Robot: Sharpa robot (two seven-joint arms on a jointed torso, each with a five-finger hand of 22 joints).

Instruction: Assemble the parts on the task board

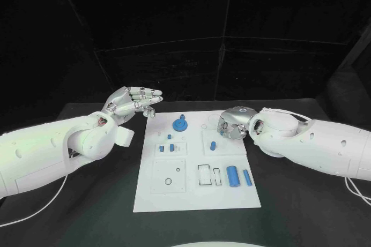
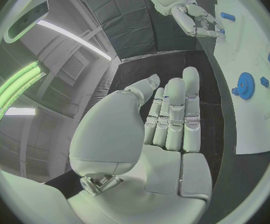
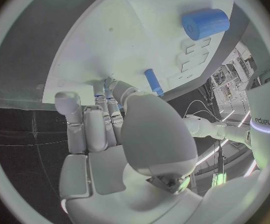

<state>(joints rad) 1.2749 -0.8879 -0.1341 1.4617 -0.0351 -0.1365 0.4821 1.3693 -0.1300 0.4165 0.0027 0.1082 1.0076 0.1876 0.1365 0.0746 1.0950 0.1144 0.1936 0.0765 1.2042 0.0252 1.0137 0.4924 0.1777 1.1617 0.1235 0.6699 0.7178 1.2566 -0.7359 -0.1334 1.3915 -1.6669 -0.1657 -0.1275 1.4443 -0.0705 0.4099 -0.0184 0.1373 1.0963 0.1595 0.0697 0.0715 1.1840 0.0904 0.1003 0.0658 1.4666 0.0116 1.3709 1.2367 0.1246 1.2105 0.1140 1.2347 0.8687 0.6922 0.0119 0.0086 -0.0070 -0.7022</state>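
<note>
The white task board (image 1: 197,188) lies in the middle of the black table. On it are a blue gear (image 1: 180,124), a blue oblong peg (image 1: 213,146), a blue cylinder (image 1: 232,175) and a slim blue peg (image 1: 247,177). Small blue pieces (image 1: 166,148) sit near the left side. My left hand (image 1: 135,101) is raised beside the board's far left corner, fingers straight and nothing in it. My right hand (image 1: 234,124) hangs over the board's far right part, fingers curled in with the thumb (image 3: 144,129) across them. I see a small blue part at its fingertips.
The left wrist view shows the gear (image 2: 244,85) on the board (image 2: 253,119) and my right hand (image 2: 197,20) beyond it. The right wrist view shows the cylinder (image 3: 204,24) and the oblong peg (image 3: 153,81). Bare black table lies on both sides of the board.
</note>
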